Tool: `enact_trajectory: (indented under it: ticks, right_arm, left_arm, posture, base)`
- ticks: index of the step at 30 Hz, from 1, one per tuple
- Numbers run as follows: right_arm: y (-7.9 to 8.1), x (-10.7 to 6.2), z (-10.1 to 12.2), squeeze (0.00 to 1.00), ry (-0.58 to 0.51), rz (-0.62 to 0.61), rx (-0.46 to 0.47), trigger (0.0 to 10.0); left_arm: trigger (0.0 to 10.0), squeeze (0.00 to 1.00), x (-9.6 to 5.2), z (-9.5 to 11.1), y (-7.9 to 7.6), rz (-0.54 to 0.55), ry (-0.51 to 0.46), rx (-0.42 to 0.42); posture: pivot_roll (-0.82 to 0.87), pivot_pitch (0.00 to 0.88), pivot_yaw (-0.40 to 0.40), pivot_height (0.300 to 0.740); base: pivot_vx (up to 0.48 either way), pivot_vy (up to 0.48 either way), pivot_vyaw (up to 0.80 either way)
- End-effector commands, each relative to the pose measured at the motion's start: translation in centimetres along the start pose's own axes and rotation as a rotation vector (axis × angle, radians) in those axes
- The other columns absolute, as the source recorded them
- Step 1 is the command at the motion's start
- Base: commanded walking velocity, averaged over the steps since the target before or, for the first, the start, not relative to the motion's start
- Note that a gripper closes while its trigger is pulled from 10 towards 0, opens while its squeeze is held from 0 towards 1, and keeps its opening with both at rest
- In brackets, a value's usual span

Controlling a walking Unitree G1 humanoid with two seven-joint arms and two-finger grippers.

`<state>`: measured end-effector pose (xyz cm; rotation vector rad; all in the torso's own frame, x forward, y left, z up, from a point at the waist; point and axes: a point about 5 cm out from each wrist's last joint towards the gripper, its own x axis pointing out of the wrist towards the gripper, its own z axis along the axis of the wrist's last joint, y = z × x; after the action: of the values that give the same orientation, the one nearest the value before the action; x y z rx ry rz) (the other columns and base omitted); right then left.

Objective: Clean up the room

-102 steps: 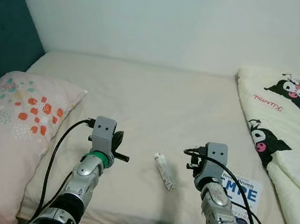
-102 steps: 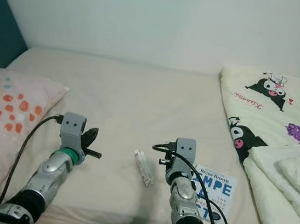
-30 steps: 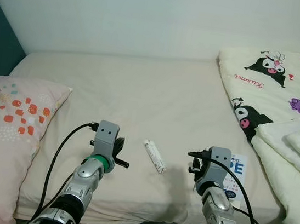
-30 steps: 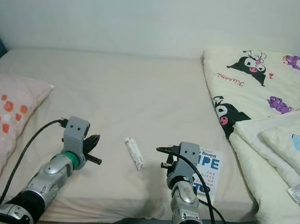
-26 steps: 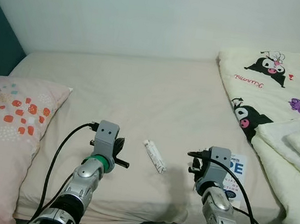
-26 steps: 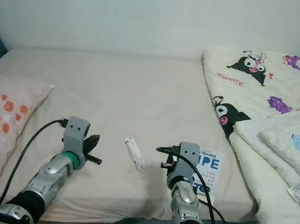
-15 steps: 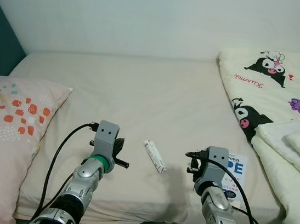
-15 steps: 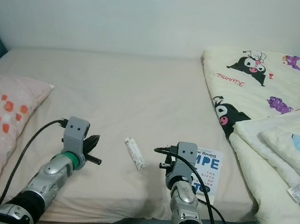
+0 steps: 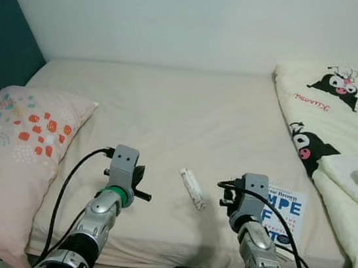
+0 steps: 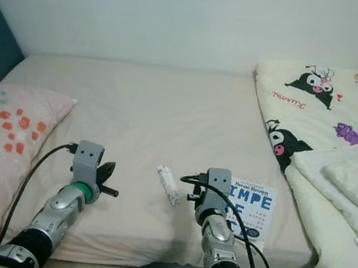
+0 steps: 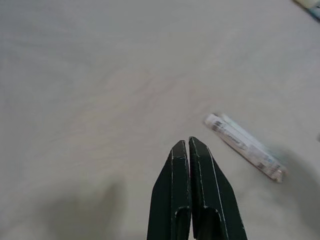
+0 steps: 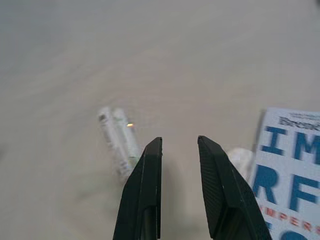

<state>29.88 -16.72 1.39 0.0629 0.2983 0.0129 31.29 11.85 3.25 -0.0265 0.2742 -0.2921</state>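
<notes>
Between both grippers, a white tube (image 9: 192,188) lies beside a book (image 9: 285,214).

Light: soft, even indoor light, moderately bright, with no glare.
Shadows: faint ones under both arms on the bed (image 9: 168,119), lower part of the frame.
Head views: sharp across the frame; the wall (image 9: 181,15) shades darker toward the upper corners.
Right wrist view: the small white tube (image 12: 120,142) is blurred.
Left wrist view: clear, slightly grainy.
</notes>
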Motion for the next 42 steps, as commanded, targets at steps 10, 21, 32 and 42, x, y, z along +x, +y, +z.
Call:
enact_trajectory:
  ticks: [10,21,32,42]
  right_arm:
    - [0.0,-0.22,-0.59,0.0,0.024,-0.009,0.016,10.0]
    - [0.02,-0.21,-0.59,0.0,0.025,-0.008,0.018,10.0]
    - [0.0,-0.21,-0.61,0.0,0.026,-0.009,0.018,10.0]
    - [0.01,-0.21,-0.62,0.0,0.027,-0.009,0.018,10.0]
  left_arm:
    - [10.0,0.0,-0.23,-0.67,0.14,0.004,0.032,0.008]
    - [10.0,0.0,-0.23,-0.64,0.11,0.002,0.03,0.006]
    - [10.0,0.0,-0.23,-0.64,-0.14,-0.019,0.025,0.007]
    - [10.0,0.0,-0.26,-0.64,0.07,0.0,0.025,0.006]
  posture:
    - [0.08,0.0,0.079,0.74]
    - [0.08,0.0,0.08,0.74]
    - [0.08,0.0,0.08,0.74]
    - [0.08,0.0,0.079,0.74]
  base:
    - [0.0,0.0,0.0]
    - [0.0,0.0,0.0]
    - [0.0,0.304,0.0]
    - [0.0,0.048,0.0]
